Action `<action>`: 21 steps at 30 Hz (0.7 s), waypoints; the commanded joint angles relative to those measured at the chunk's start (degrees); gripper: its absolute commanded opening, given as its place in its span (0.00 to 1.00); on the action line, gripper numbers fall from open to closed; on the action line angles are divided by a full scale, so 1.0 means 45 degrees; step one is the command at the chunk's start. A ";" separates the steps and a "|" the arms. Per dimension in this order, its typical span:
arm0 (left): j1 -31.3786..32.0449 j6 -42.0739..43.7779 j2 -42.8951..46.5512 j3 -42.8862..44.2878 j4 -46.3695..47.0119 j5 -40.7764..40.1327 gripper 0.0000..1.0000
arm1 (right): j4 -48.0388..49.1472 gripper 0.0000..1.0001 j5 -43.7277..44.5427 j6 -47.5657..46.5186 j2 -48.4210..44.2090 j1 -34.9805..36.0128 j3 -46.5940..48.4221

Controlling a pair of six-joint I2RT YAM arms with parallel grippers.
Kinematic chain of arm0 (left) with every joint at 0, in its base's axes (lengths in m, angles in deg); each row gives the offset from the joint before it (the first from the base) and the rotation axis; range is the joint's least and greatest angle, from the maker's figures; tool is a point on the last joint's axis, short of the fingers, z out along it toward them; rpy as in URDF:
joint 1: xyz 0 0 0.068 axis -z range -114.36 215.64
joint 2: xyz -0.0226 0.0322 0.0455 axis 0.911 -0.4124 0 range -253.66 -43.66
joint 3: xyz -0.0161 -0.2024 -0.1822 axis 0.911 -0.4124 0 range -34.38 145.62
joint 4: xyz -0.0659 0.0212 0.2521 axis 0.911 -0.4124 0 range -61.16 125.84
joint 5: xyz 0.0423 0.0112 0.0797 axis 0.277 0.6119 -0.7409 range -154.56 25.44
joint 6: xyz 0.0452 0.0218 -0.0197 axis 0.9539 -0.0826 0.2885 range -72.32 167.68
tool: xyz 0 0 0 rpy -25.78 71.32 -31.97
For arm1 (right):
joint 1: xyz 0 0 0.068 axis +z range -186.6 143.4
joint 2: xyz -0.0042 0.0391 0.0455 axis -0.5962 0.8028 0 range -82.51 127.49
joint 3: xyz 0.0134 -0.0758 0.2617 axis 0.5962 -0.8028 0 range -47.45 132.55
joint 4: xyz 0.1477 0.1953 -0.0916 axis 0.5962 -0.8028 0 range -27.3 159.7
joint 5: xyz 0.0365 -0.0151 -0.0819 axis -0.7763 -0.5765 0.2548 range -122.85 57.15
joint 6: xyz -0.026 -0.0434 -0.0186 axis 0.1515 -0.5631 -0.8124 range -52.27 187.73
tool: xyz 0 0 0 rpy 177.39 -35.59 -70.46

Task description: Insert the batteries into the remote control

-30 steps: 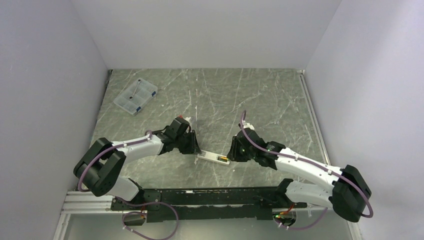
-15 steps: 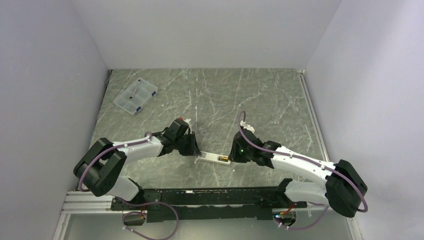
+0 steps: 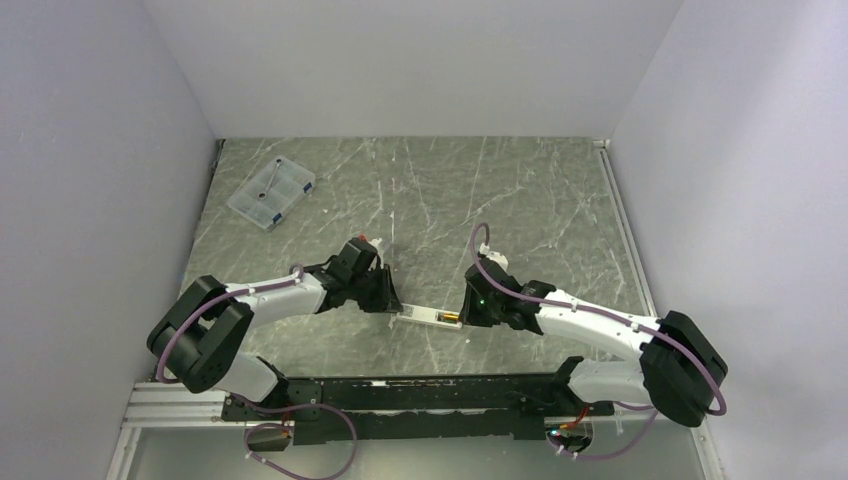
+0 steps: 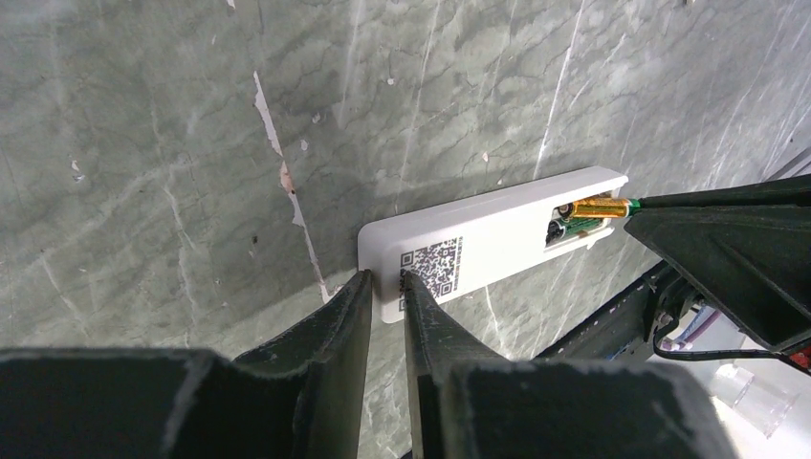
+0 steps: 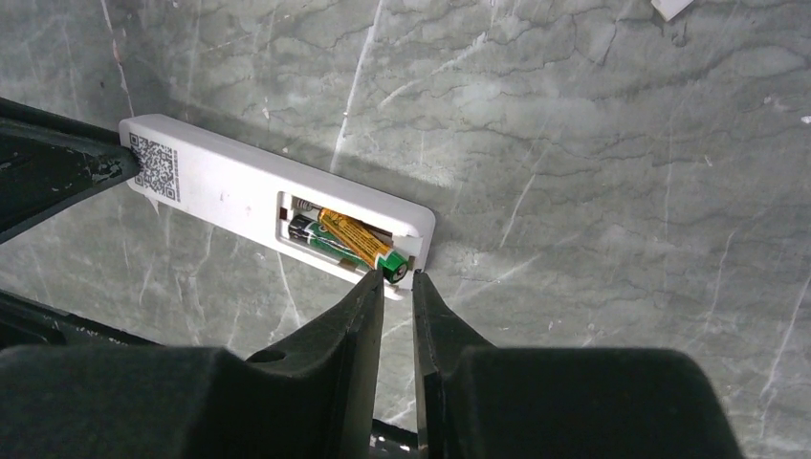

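The white remote control (image 3: 425, 316) lies back up on the marble table, with a QR code at one end and its battery bay open at the other (image 5: 230, 186). A dark green battery (image 5: 308, 233) lies flat in the bay. The copper-orange battery (image 5: 346, 237) rests slanted over it, its green end raised at the bay's outer wall. My right gripper (image 5: 394, 279) is shut on that raised end with only a narrow gap. My left gripper (image 4: 383, 282) is shut on the remote's QR-code corner (image 4: 430, 263).
A clear plastic compartment box (image 3: 271, 192) sits at the far left of the table. A small white piece (image 5: 672, 8) lies beyond the remote. The black mounting rail (image 3: 400, 395) runs along the near edge, and white walls close in three sides.
My right arm has slid a little left toward the remote's open end and its jaws have narrowed. The left arm and the remote have stayed put.
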 commanded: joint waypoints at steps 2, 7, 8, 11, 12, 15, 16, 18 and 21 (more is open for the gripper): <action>0.0064 -0.0073 0.0305 -0.0076 0.0398 0.0240 0.24 | 0.0554 0.18 0.0088 0.0205 0.0103 -0.0026 0.0390; 0.0067 -0.0092 0.0266 -0.0087 0.0452 0.0289 0.24 | 0.0660 0.15 0.0014 0.0170 0.0215 -0.0030 0.0460; 0.0066 -0.0092 0.0266 -0.0087 0.0465 0.0297 0.24 | 0.0697 0.14 -0.0022 0.0155 0.0229 -0.0030 0.0470; 0.0066 -0.0074 0.0284 -0.0087 0.0467 0.0290 0.23 | 0.0783 0.13 -0.0078 0.0144 0.0316 -0.0031 0.0505; 0.0066 -0.0073 0.0285 -0.0087 0.0449 0.0288 0.23 | 0.0802 0.13 -0.0102 0.0134 0.0357 -0.0035 0.0509; 0.0064 -0.0058 0.0321 -0.0087 0.0423 0.0279 0.23 | 0.0856 0.12 -0.0173 0.0116 0.0484 -0.0045 0.0542; 0.0068 -0.0054 0.0334 -0.0087 0.0410 0.0262 0.23 | 0.0870 0.11 -0.0185 0.0089 0.0514 -0.0039 0.0560; 0.0079 -0.0053 0.0368 -0.0087 0.0386 0.0241 0.23 | 0.0900 0.11 -0.0239 0.0052 0.0563 -0.0034 0.0586; 0.0069 -0.0053 0.0436 -0.0088 0.0344 0.0240 0.23 | 0.0911 0.10 -0.0264 0.0018 0.0571 -0.0032 0.0611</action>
